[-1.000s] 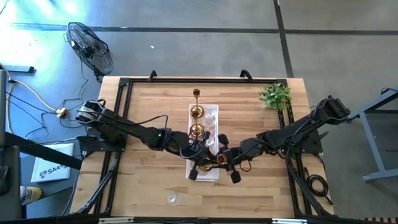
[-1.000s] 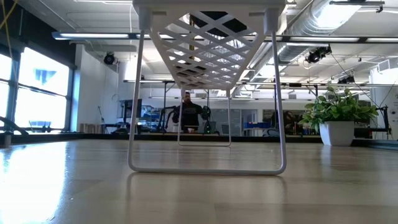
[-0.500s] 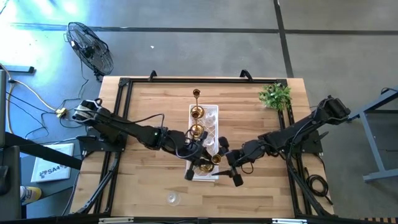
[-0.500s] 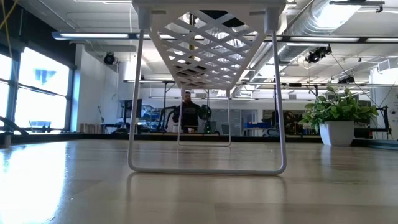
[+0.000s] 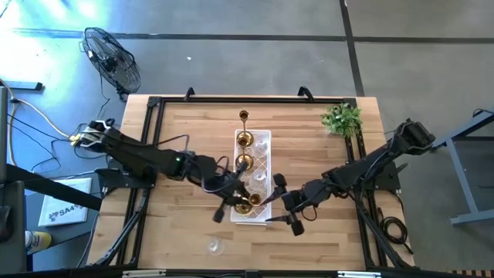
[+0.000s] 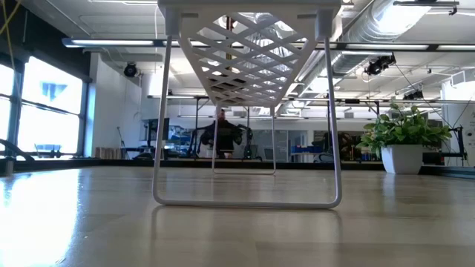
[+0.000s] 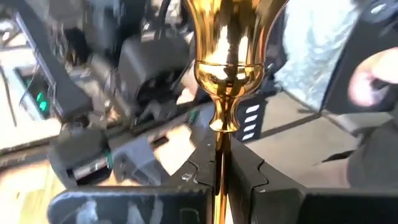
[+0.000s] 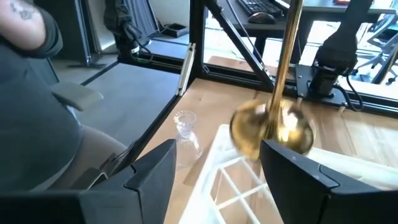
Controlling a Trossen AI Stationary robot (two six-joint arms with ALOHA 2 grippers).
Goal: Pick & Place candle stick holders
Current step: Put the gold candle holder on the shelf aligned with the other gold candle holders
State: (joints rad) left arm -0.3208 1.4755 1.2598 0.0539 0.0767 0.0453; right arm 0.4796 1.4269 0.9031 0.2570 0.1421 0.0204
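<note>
My left gripper (image 5: 234,205) is shut on a shiny brass candle stick holder (image 5: 245,203) over the near end of the white lattice tray (image 5: 265,139). My right gripper (image 5: 285,203) is open and empty just to the right of it; in its wrist view (image 8: 217,180) the brass holder (image 8: 273,127) shows ahead. Other brass holders stand on the tray (image 5: 244,162) (image 5: 245,139), and a taller one (image 5: 244,117) stands on its far end. Clear glass holders (image 5: 259,174) stand in the tray; one (image 5: 214,246) stands on the table near the front edge. My left gripper pinches the brass holder's thin stem (image 7: 219,163) between its two fingers, below the cup (image 7: 227,70). The fingers come from the table's left and lie across the stem. The holder's round part (image 8: 273,127) hangs just over the tray's near end; whether it touches the tray I cannot tell.
A small green plant (image 5: 342,118) stands at the far right corner. The tray stands on thin wire legs (image 6: 160,126) along the table's middle. A person (image 6: 221,136) shows in the room beyond the table. Bare wood lies left and right of the tray.
The brass holder has gone from beside my right gripper toward the table's left, along with my left gripper, which has drawn back that way. My right gripper has stayed near the tray's near right side.
</note>
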